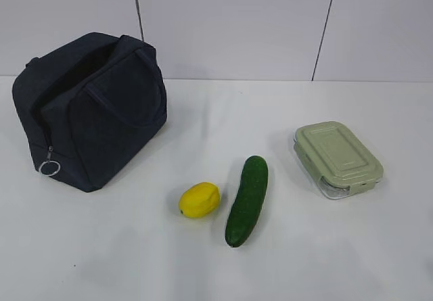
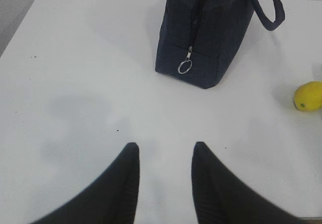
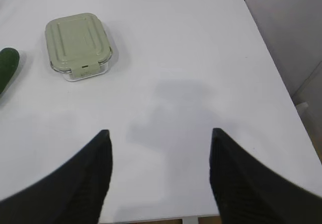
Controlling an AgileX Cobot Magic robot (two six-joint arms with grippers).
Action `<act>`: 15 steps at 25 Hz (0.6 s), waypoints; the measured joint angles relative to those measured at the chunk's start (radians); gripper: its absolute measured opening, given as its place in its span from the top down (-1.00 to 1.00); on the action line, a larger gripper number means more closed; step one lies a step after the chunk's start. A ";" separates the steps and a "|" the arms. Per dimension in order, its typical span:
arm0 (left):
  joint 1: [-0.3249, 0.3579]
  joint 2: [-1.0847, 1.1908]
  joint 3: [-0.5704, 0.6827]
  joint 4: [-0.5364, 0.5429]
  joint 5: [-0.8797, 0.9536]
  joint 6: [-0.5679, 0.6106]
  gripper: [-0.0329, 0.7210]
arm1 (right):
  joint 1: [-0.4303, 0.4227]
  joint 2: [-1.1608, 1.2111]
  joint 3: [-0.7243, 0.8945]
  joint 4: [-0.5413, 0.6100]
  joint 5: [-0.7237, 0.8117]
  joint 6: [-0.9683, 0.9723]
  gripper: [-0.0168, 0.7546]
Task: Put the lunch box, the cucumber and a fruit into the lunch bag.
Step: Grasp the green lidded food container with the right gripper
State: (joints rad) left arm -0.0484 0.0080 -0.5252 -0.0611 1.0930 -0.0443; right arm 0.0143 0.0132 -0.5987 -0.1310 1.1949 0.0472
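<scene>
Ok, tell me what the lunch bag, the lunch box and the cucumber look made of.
Lunch bag: dark navy woven fabric, matte, soft-sided with a slightly slumped top; its zipper ends in a shiny metal ring pull.
Lunch box: clear base, glass or hard plastic, with glints at the corner; the matte sage lid looks like plastic.
Cucumber: glossy dark green skin; real or plastic, I cannot tell.

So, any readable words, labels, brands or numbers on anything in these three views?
None can be read.
lunch bag: plain navy fabric, no print; its silver ring pull bears no marking.
lunch box: the green lid shows only moulded ridges, no lettering legible.
cucumber and fruit: no stickers.
table: blank.
</scene>
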 joint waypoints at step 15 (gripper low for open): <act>0.000 0.000 0.000 0.000 0.000 0.000 0.28 | 0.049 0.213 -0.105 -0.348 0.029 0.169 -0.71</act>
State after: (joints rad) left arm -0.0484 0.0080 -0.5252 -0.0611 1.0930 -0.0443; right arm 0.0637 0.2260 -0.7035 -0.4786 1.2238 0.2164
